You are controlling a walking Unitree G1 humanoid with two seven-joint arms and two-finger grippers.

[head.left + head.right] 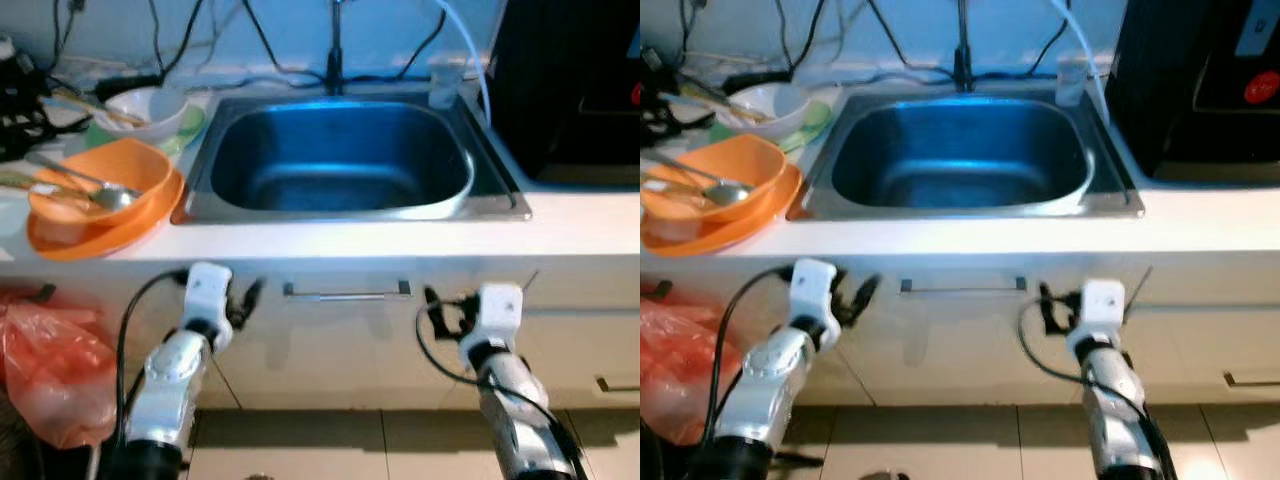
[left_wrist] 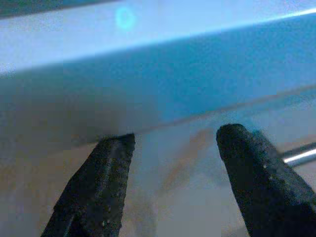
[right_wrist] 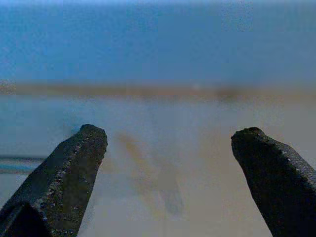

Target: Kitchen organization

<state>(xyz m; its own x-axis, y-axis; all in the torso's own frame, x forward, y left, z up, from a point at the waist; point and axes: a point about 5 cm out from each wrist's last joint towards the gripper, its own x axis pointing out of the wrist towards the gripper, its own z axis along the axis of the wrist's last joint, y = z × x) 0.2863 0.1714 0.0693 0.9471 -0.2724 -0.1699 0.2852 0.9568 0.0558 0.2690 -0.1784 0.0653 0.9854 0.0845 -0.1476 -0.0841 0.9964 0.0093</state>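
Far left on the white desk [image 1: 330, 240]: orange plastic bowl [image 1: 100, 178] on an orange plate [image 1: 100, 232], metal spoon [image 1: 95, 185] in it, long axis left-right, scoop end rightward. Left hand [image 1: 245, 297] spread wide, empty, below the desk edge; bowl lies up and left of it. Steel sink [image 1: 340, 160] centre. Right hand [image 1: 432, 305] spread wide, empty, farther off. Left arm is likely the nearer.

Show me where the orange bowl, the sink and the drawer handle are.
orange bowl [image 1: 140, 165], left eye view, on its front rim.
sink [image 1: 455, 205], left eye view, on its front right rim.
drawer handle [image 1: 345, 294], left eye view, on the middle of the bar.
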